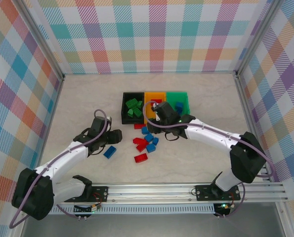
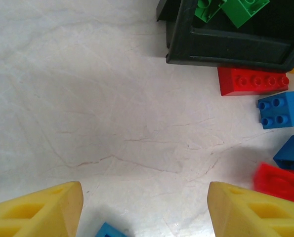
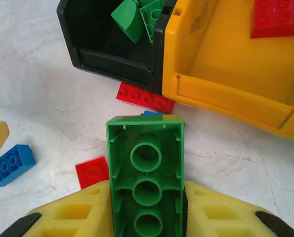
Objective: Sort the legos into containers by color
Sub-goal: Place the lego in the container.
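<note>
My right gripper is shut on a green lego, held hollow side up just in front of where the black bin and orange bin join. From above, that gripper hovers at the bins' near edge. The black bin holds green legos, the orange bin a red one, and the green bin blue ones. Red and blue legos lie loose in front. My left gripper stands open over bare table, a blue lego just under it.
A long red brick lies against the black bin's front wall, with blue bricks beside it. A lone blue brick and a red one sit nearer the arms. Checked walls enclose the table.
</note>
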`<state>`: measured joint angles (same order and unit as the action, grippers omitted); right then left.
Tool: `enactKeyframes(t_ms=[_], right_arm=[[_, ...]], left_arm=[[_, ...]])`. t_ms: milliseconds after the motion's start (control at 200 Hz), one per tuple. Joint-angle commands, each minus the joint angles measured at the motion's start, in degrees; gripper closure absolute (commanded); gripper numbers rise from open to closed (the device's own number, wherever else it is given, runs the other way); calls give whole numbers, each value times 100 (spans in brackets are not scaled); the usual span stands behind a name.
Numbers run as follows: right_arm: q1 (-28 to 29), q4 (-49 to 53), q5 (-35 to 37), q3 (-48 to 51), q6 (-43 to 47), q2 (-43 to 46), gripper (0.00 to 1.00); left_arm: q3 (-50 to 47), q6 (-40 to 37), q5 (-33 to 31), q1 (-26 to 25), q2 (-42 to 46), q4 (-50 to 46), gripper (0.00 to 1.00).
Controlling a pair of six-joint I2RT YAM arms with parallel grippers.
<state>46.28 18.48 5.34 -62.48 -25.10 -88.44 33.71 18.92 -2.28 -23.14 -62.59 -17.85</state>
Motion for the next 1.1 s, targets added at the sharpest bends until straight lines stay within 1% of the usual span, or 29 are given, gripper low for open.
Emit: enactKeyframes(t_ms=[0,105,180,310,445,490,550,615,670,695,730,815,970,1095], right_arm=[[-25,-31,-121,-146,170,-230,64],[-25,-56,-279,-525,240,-510,63],[-31,-89,-340,-893,302,-821,63],[-57,10,-488,-1884,405,-1637,62],[-179,314,-507,-3019,480,-2482,60],[-253,431,-534,-3371,490,-2717,57],[-356,611,-534,-3794,501,-2982,48],[-433,773,-627,-4069,524,-3145,40],[-456,741,-712,-4048,545,-3118,37],[-451,712,-745,-4000,560,-3070,36],[-453,677,-814,-3899,573,-2995,36],[-453,489,-955,-3466,590,-2699,35],[-449,261,-910,-2523,673,-2020,34],[-452,113,-753,-1729,725,-1384,34]], left_arm=[[-151,156,-115,11,325,-305,33],[-175,251,-152,11,414,-414,33],[-131,317,-149,11,300,-492,33],[72,406,-176,11,-15,-775,33],[22,568,15,11,15,-820,33],[45,621,84,11,-9,-909,32],[61,695,161,11,-64,-1009,32],[48,709,315,11,-101,-1048,31],[69,761,368,11,-126,-1135,30],[89,778,377,11,-130,-1208,27],[112,805,395,11,-126,-1295,26],[170,891,329,11,-118,-1489,18],[424,981,216,11,-195,-1975,17],[686,1026,226,11,-566,-2365,17]])
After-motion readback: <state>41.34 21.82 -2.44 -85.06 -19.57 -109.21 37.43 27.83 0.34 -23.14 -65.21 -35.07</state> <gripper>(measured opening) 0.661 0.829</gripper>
